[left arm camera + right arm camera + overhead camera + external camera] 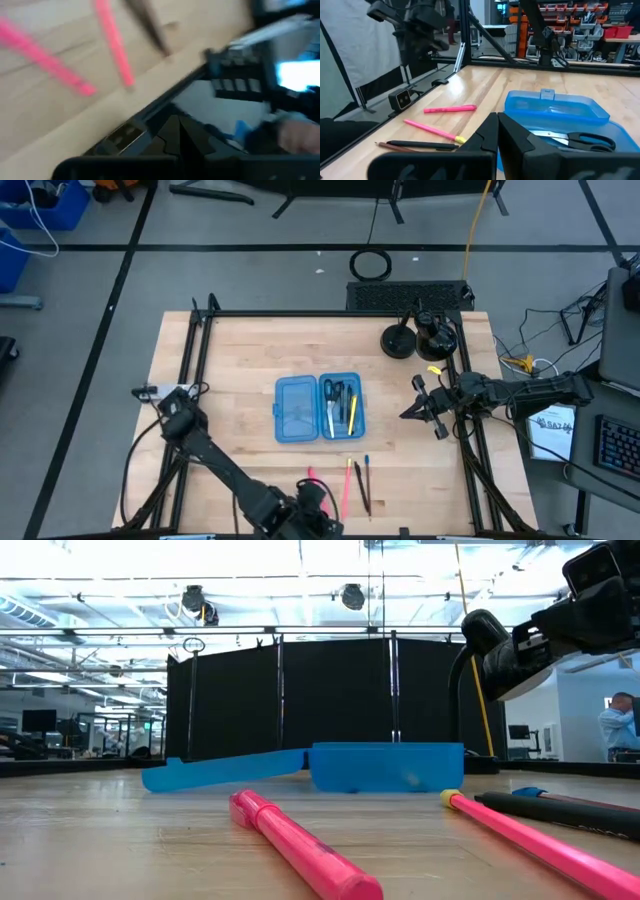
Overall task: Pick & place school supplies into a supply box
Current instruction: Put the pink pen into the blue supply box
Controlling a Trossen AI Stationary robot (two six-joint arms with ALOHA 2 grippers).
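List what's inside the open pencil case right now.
In the pencil case, the right half holds black-handled scissors, a yellow pencil and other thin dark items. The left half looks empty. Anything lying beneath those items can't be seen.

text: none legible | labels: none | numbers: none

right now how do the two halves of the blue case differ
The right half of the supply box holds scissors and a yellow pencil; the left half looks empty. In the low view the right half stands deeper, the left half lies thin and tilted. Both are translucent blue, rounded.
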